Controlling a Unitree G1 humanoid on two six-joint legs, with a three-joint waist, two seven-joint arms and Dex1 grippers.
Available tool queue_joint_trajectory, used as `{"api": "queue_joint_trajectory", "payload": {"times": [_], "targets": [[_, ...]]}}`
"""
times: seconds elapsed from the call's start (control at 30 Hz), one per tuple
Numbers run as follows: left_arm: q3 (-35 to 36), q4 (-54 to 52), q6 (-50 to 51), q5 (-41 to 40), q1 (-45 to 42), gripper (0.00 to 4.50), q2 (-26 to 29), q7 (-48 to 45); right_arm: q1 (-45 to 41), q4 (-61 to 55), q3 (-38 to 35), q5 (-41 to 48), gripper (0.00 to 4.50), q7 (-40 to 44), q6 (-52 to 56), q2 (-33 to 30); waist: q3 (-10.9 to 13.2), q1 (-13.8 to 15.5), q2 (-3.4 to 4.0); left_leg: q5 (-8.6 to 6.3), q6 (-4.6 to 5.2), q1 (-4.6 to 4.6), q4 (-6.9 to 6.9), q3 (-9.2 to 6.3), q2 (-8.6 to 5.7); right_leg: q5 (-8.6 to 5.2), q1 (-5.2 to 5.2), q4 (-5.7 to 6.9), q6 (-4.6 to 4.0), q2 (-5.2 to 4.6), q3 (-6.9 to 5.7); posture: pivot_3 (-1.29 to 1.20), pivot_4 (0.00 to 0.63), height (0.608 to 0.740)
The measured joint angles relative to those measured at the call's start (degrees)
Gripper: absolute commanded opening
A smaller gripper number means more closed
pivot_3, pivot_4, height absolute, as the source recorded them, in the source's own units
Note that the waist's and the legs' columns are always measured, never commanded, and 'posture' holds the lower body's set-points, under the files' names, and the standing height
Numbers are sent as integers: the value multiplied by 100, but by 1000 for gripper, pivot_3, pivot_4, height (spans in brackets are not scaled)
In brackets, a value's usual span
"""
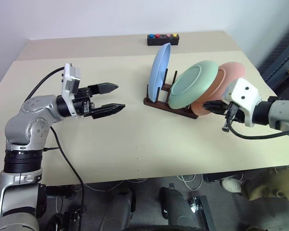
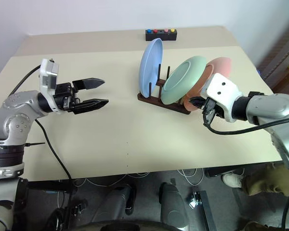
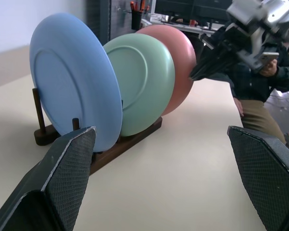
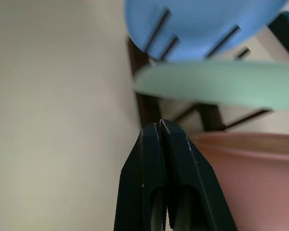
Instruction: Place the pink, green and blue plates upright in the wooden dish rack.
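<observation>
Left eye view looks down on a beige table (image 1: 135, 144) where the wooden dish rack (image 1: 166, 103) sits toward the far right, with all three plates standing in it. The blue plate (image 1: 160, 72) is at the left end and nearly upright; the green plate (image 1: 193, 84) leans in the middle slot, and the pink plate (image 1: 229, 77) leans behind it at the right end. Beyond the rack, near the table's far edge, lies a small black box with coloured buttons (image 1: 162, 39). The left gripper (image 1: 111, 98) hovers over the table well apart from the rack, pointing toward it, its two fingers spread wide with nothing between them. The right gripper (image 1: 213, 106) sits just beside the lower rim of the pink plate; whether it touches the rim I cannot tell. From the right wrist view its black fingers (image 4: 156, 159) are pressed together, empty, aimed at the rack's base. In the left wrist view a seated person (image 3: 260, 82) is beyond the table's end.
</observation>
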Motion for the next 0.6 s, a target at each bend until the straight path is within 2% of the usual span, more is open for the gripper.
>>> {"api": "queue_joint_trajectory", "payload": {"times": [0.2,0.33,0.6], "targets": [[1,47,-4,25,2,4500,5,0,-291,396,370,-1004,54,-15,-668,72,0,-1,0,0,0,0,0,0,0,4,0,0,7,1,0,0,150,740],[2,49,-14,46,2,4500,5,10,-623,656,508,-1423,54,-51,-947,359,0,-3,0,0,0,0,0,-1,0,10,0,1,17,2,-1,0,150,740],[10,57,-22,77,9,4500,0,34,-1255,761,542,-1550,54,-73,-948,1085,1,-20,1,1,0,1,2,-1,0,12,-1,5,18,4,0,0,150,740]]}}
